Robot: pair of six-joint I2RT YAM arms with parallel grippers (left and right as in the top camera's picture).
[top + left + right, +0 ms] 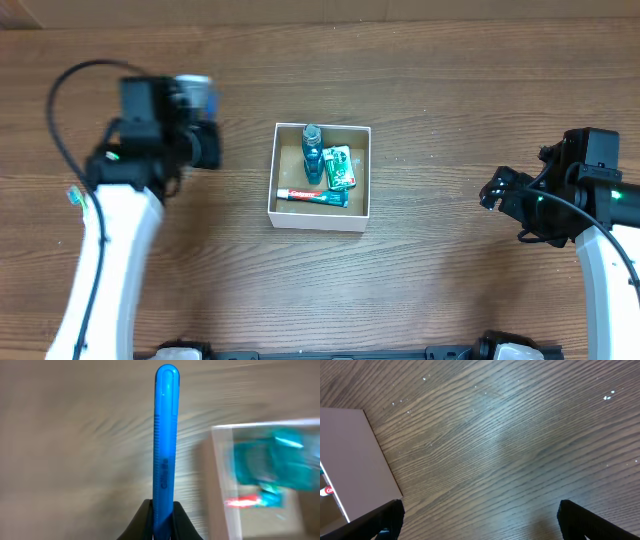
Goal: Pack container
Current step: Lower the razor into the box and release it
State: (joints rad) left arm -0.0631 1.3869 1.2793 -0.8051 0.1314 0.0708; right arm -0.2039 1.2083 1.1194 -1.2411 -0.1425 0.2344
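The container (319, 219) is a square white-walled box with a brown inside in the middle of the table. It holds a teal bottle (312, 150), a green packet (340, 166) and a red and white toothpaste tube (312, 196). My left gripper (205, 148) is left of the box, above the table, shut on a long blue toothbrush case (166, 445). The box shows blurred at the right of the left wrist view (220, 475). My right gripper (480, 522) is open and empty over bare wood right of the box, whose wall (355, 460) shows at the left.
The table is brown wood (450, 90). A small green toothbrush head lies on the table by the left arm's cable. The arm bases sit at the front edge.
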